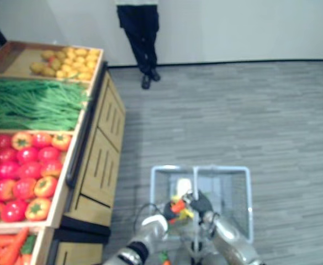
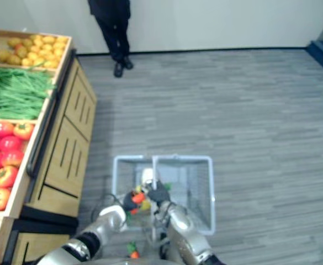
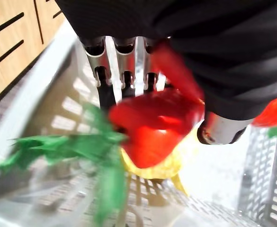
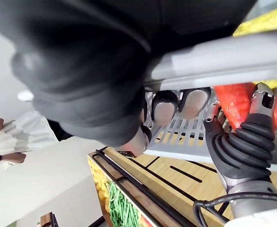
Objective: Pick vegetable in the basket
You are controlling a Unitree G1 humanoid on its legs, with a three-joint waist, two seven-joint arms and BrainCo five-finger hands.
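A white wire basket [image 1: 245,194] hangs just in front of me above the floor. My left hand [image 1: 168,210] is over its left half, shut on an orange-red vegetable [image 1: 178,206] with green leaves [image 3: 76,146]. In the left wrist view the vegetable [image 3: 155,130] sits between the fingers [image 3: 113,59] and thumb, above a yellow item [image 3: 164,168] lying in the basket. My right hand [image 1: 201,203] is curled round the basket's grey handle [image 4: 223,61], with its dark fingertips [image 4: 176,103] hooked under the bar. A white item [image 1: 183,185] also lies in the basket.
A wooden produce stand [image 1: 98,160] runs along the left, with crates of yellow vegetables [image 1: 67,62], green beans [image 1: 34,104], red and orange tomatoes [image 1: 26,174] and carrots [image 1: 6,248]. A person [image 1: 142,33] stands by the far wall. Grey floor [image 1: 249,116] stretches to the right.
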